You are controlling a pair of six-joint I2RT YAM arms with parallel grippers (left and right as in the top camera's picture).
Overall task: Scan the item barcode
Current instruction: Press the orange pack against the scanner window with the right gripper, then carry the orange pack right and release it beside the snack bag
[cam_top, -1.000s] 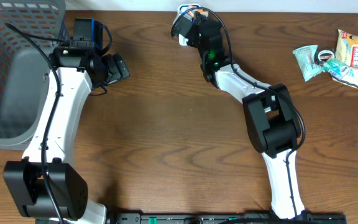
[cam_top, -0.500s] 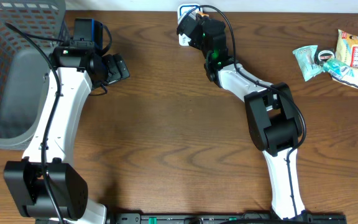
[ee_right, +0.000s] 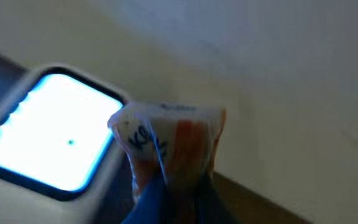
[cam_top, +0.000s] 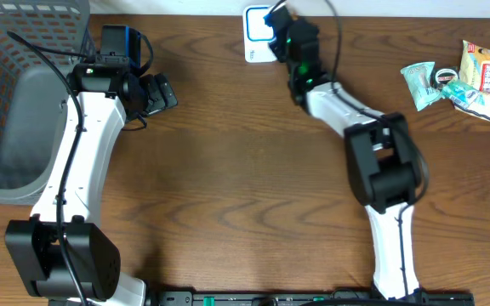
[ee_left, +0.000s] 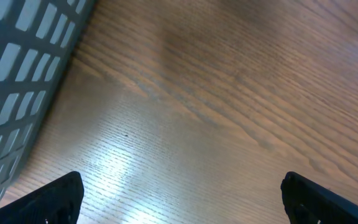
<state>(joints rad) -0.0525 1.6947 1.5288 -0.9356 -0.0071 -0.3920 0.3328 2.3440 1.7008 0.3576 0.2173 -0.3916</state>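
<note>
Item: snack packet (ee_right: pixel 169 146), clamped in right gripper (cam_top: pixel 279 18), being carried away from lit scanner (ee_right: pixel 51 134), to the right; left gripper (cam_top: pixel 163 92) spread wide, idle.

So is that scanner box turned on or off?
On. The scanner window glows bright blue-white in the right wrist view, beside the snack packet.
</note>
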